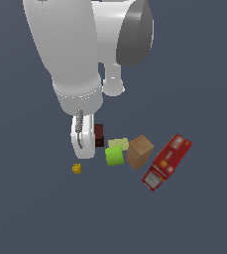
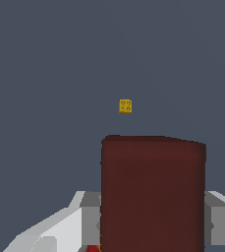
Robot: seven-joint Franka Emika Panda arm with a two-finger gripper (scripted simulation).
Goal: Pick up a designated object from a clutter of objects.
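The designated object, a small dark maroon block (image 1: pixel 99 135), stands at the back of the clutter of objects, right beside my white gripper (image 1: pixel 86 143). In the wrist view the maroon block (image 2: pixel 153 192) fills the space between my fingers; my gripper (image 2: pixel 153 224) is shut on it, with the grey pads (image 2: pixel 91 219) flush against both of its sides. I cannot tell whether it rests on the floor or is lifted. The arm hides part of the block in the exterior view.
A pale yellow-green block (image 1: pixel 118 143), a lime-green cylinder (image 1: pixel 114 156), a tan box (image 1: pixel 139 151) and a long red box (image 1: pixel 167 161) lie towards the exterior view's right. A tiny yellow piece (image 1: pixel 76 168) (image 2: pixel 125 106) sits apart on the dark grey floor.
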